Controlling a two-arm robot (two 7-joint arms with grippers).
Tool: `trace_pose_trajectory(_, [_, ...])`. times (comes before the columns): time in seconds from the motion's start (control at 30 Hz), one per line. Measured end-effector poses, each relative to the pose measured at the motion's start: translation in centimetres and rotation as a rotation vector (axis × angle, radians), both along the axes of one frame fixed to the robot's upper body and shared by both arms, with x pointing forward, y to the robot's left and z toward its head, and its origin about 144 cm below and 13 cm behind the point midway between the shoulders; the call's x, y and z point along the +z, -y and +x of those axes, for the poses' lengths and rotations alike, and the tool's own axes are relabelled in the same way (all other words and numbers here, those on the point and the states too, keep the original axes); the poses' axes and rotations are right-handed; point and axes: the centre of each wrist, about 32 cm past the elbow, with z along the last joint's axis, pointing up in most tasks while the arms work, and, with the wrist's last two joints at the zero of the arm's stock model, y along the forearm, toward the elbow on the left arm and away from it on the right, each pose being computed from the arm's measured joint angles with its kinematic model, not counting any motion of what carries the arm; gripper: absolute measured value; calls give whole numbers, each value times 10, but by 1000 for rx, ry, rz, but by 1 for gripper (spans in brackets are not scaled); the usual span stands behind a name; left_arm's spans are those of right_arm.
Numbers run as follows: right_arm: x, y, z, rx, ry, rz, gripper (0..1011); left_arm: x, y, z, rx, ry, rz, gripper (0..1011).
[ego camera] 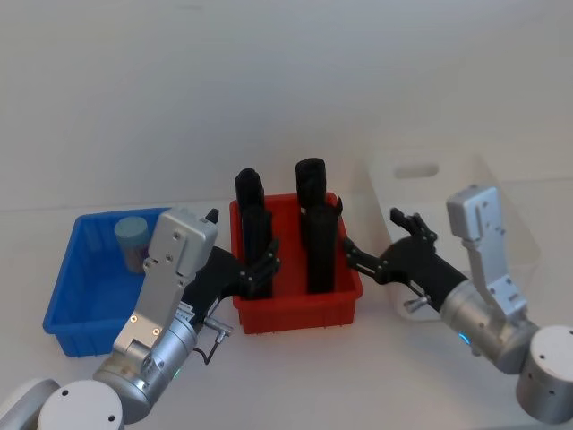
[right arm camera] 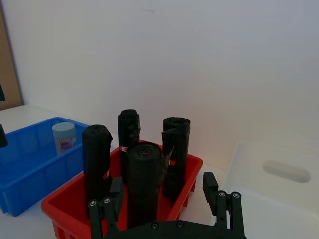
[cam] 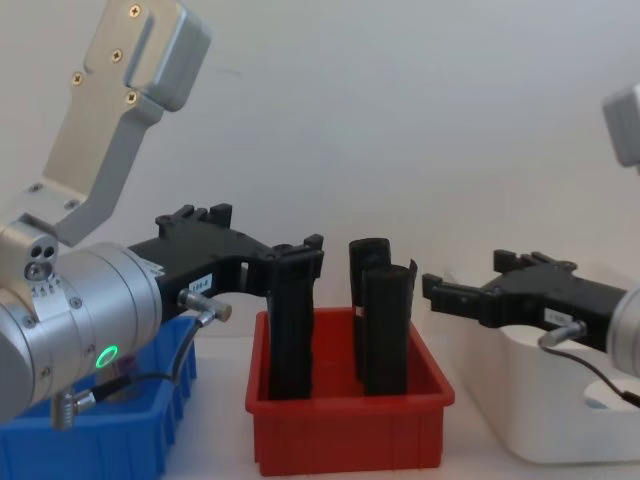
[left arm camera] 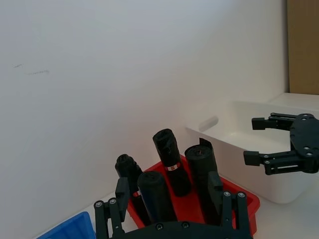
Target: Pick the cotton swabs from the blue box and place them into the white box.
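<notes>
One jar of cotton swabs (ego camera: 132, 240) with a pale blue lid stands in the far part of the blue box (ego camera: 81, 305) at the left; the right wrist view shows the same jar (right arm camera: 64, 137) in the blue box (right arm camera: 25, 174). The white box (ego camera: 421, 166) stands at the right, its inside empty. My left gripper (ego camera: 242, 244) hovers open and empty between the blue box and the red bin, above the bin's left edge. Also open and empty, my right gripper (ego camera: 380, 237) hangs at the white box's near left side, seen side-on in the left wrist view (left arm camera: 253, 140).
A red bin (ego camera: 295, 309) sits between the two boxes and holds several tall black upright rolls (ego camera: 312, 224). The rolls rise to gripper height (cam: 385, 320). A bare white wall stands behind the table.
</notes>
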Motion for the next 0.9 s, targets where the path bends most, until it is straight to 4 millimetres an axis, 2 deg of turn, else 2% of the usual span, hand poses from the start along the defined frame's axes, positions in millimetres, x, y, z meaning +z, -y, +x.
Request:
trace_pose_trajectory(0.3, [-5, -11, 30, 45, -10, -11, 1001, 0, 0, 0, 0, 0, 0, 999])
trace_pose_trajectory(0.9, [-17, -28, 71, 116, -44, -21, 1002, 0, 0, 0, 0, 0, 0, 1000])
